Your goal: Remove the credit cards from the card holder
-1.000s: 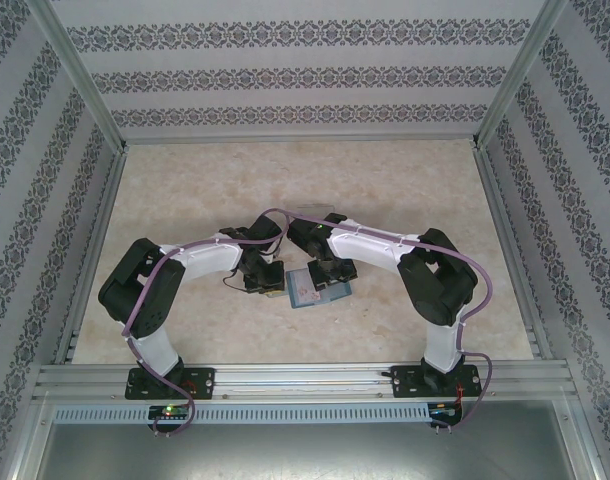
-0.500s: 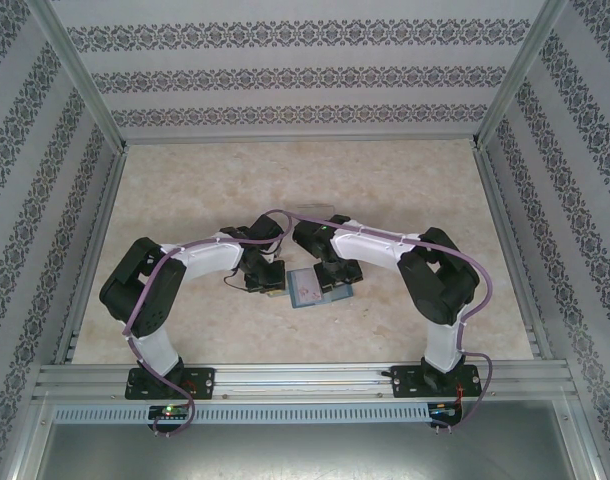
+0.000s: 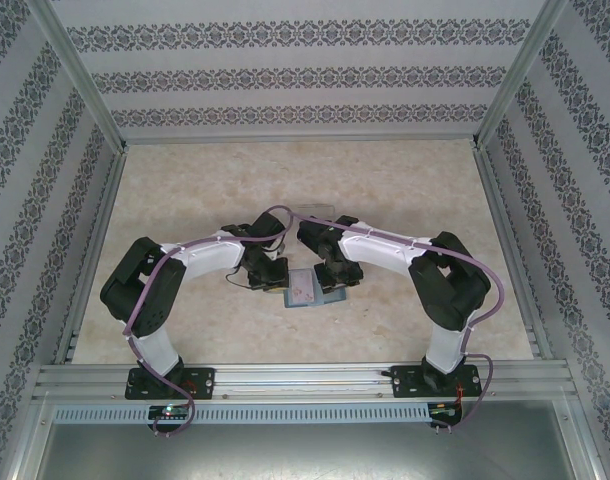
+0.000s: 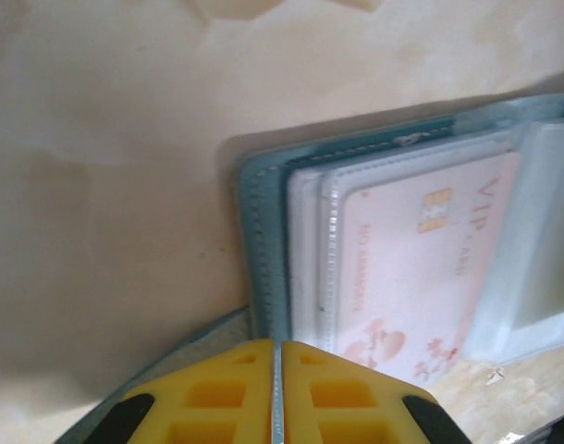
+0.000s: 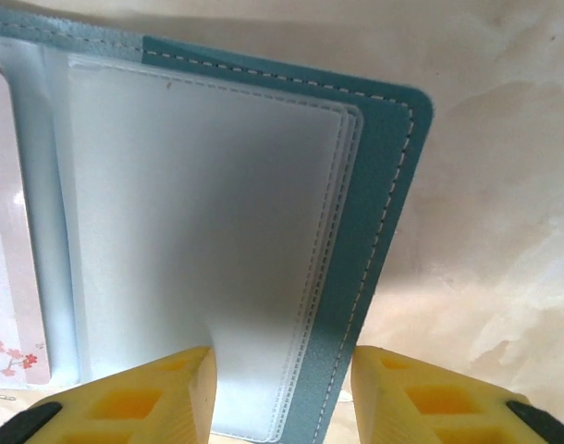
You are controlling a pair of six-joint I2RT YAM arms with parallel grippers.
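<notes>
The left gripper (image 4: 278,393) is shut at the left edge of the holder (image 4: 263,240), apparently to pin it open on the table (image 4: 97,231). The right gripper (image 5: 282,398) is held half-wide astride the clear right pocket (image 5: 199,231). A pink card (image 4: 421,268) is lodged in the holder's left half, not yet drawn out.

Beige marbled table (image 3: 185,180), patterned wallpaper walls (image 3: 305,75), aluminium frame rails (image 3: 305,375)

Teal card holder (image 5: 374,185), pink blossom-printed card (image 4: 411,268), yellow fingers (image 5: 143,398).
</notes>
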